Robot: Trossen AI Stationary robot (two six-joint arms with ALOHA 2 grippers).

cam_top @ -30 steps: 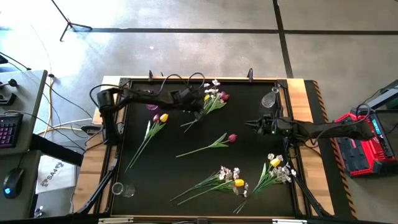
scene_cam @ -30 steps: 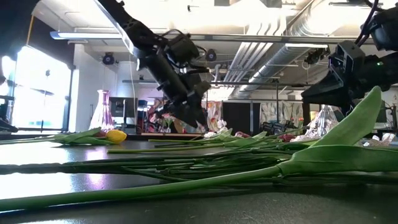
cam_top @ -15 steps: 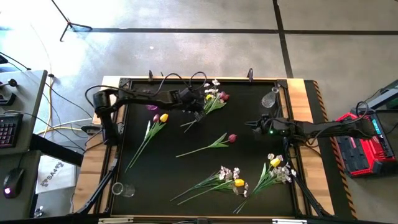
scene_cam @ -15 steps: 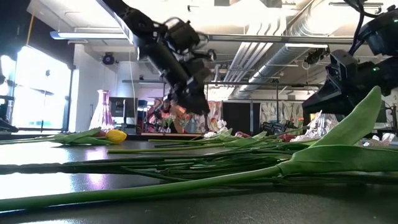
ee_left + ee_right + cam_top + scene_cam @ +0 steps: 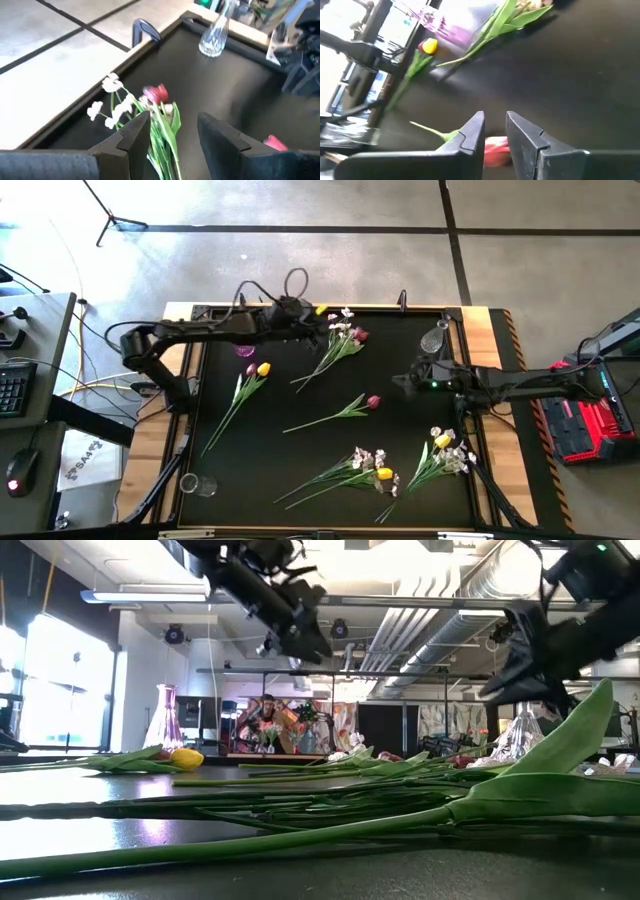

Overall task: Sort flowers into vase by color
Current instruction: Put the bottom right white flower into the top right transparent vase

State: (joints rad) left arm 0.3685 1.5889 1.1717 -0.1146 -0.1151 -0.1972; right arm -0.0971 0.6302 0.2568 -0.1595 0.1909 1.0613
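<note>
Flowers lie flat on the black table. A bunch with white blossoms and a dark red tulip [image 5: 345, 332] lies near the far edge and shows below my left gripper [image 5: 172, 127]. That gripper [image 5: 312, 315] hangs open above the bunch's far-left side, holding nothing. A single dark red tulip [image 5: 373, 402] lies mid-table, and its head [image 5: 495, 145] shows past my right gripper [image 5: 495, 125]. The right gripper [image 5: 398, 382] hovers to the tulip's right, raised off the table [image 5: 505, 680], with a narrow gap between its fingers.
A yellow tulip [image 5: 263, 368] lies at the left. Two mixed white-and-yellow bunches [image 5: 372, 467] [image 5: 447, 448] lie near the front. A clear vase [image 5: 435, 338] stands at the far right, a purple vase [image 5: 245, 352] at the far left, and a small glass [image 5: 200, 485] at the near left.
My left gripper has risen from the stem end of the far bunch and drawn back toward the table's far edge, while its elbow swung left. The bunch stays on the table. My right gripper has moved a little left, toward the single red tulip, and risen slightly.
</note>
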